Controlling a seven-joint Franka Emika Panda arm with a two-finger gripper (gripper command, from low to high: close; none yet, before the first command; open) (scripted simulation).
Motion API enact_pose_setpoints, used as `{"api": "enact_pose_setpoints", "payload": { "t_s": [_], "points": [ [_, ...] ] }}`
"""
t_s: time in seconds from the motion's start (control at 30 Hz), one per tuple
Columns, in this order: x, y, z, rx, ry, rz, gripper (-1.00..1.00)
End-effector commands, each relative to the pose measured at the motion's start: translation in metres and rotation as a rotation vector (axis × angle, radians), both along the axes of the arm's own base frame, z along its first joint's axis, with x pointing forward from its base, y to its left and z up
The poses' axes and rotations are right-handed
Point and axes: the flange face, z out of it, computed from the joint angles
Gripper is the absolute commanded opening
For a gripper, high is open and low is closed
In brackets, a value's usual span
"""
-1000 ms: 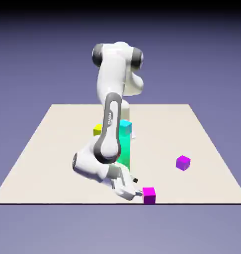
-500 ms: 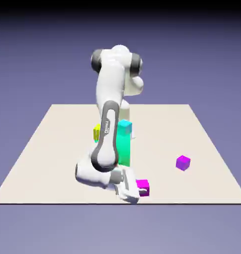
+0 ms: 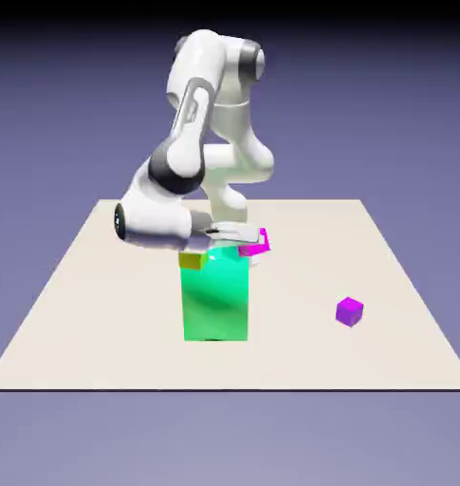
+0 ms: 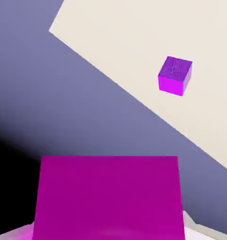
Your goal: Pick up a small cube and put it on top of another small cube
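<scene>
My gripper (image 3: 253, 245) is shut on the small magenta cube (image 3: 256, 241) and holds it in the air, level with the top of the tall green block (image 3: 214, 296) and just past its upper right corner. In the hand view the magenta cube (image 4: 108, 197) fills the bottom, held between the jaws and hiding the fingertips. A corner of the small yellow cube (image 3: 192, 259) peeks out under the hand, at the green block's upper left. The cube and the yellow one are apart.
A violet-purple cube (image 3: 349, 311) lies on the beige table (image 3: 101, 294) toward the exterior view's right; it also shows as the purple cube (image 4: 175, 75) in the hand view. The tall green block stands right below the hand.
The gripper closed on the magenta cube near the table's front edge, then lifted it up and back to the height of the green block's top. The arm has risen with it.
</scene>
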Motion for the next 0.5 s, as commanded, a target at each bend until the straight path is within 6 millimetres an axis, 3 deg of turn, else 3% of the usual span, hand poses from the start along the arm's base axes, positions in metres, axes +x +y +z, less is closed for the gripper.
{"api": "enact_pose_setpoints", "payload": {
  "t_s": [0.0,0.2,0.27,0.4,0.43,0.47],
  "points": [
    [-0.008,-0.016,0.003,-0.019,0.042,-0.036,-1.0],
    [-0.07,-0.113,0.016,-0.092,0.304,-0.297,-1.0],
    [-0.072,-0.117,0.016,-0.094,0.318,-0.311,-1.0],
    [-0.076,-0.071,-0.022,-0.094,0.318,-0.311,-1.0],
    [-0.076,-0.07,-0.022,-0.094,0.318,-0.311,-1.0],
    [-0.076,-0.07,-0.022,-0.094,0.318,-0.311,1.0]
  ]
}}
